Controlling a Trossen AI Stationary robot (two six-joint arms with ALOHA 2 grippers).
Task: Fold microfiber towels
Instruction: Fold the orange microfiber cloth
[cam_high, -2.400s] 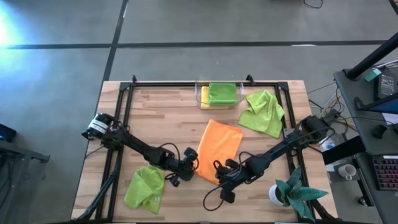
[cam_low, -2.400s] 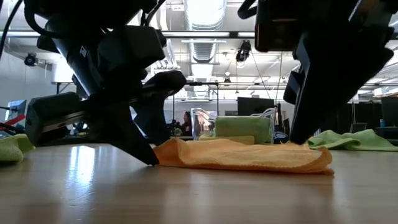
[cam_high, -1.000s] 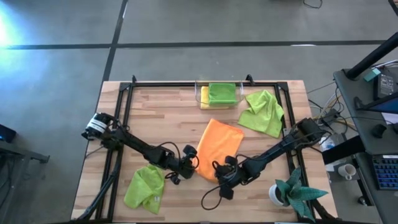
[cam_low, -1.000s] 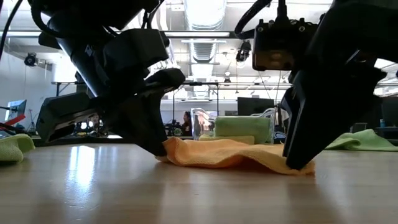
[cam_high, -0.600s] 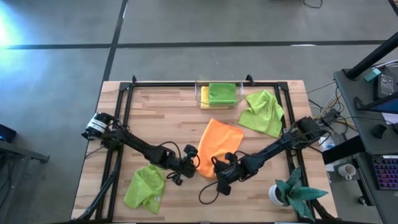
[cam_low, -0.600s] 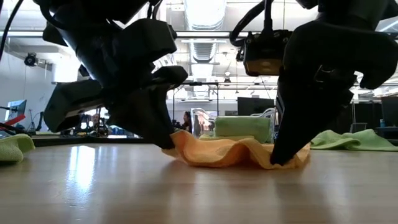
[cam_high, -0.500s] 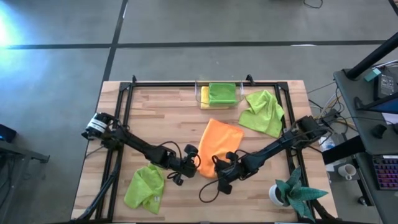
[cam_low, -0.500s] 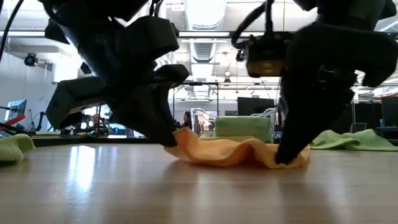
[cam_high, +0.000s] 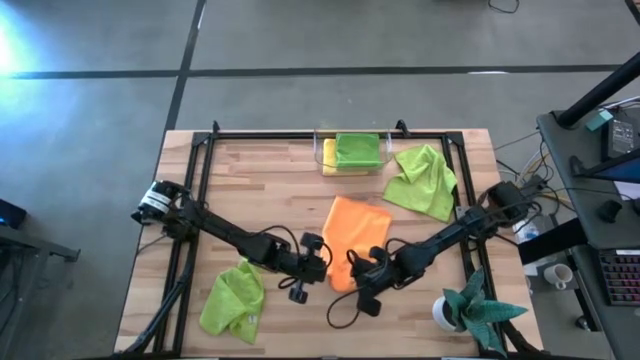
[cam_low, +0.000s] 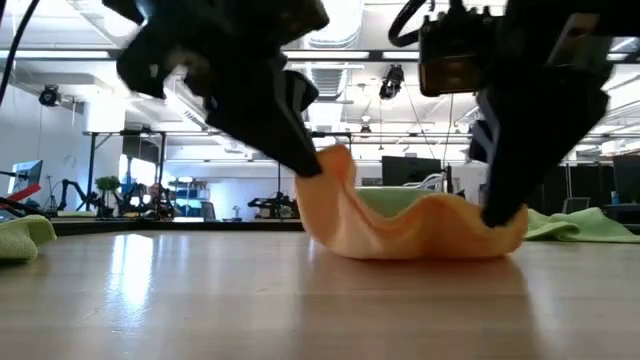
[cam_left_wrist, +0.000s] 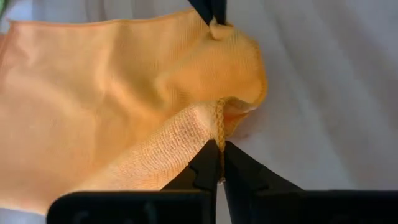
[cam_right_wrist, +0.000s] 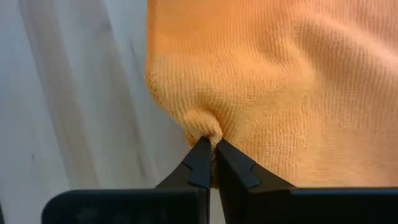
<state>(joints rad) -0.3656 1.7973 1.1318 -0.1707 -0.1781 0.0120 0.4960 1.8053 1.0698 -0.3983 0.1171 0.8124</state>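
orange and soft, the orange towel (cam_high: 352, 240) lies mid-table in the high view, its near edge bunched between the left gripper (cam_high: 322, 263) and the right gripper (cam_high: 361, 273); a green towel (cam_high: 232, 297) sits crumpled near the front left, another green towel (cam_high: 423, 180) lies toward the back right, and a third sits folded in the clear bin (cam_high: 352, 153) at the back edge. in the low view the orange towel's near corners are lifted off the wooden table (cam_low: 200, 300), the cloth sagging in a curve between them. the left wrist view shows the fingers clenched on a hemmed corner. the right wrist view shows the fingers pinching a puckered fold.
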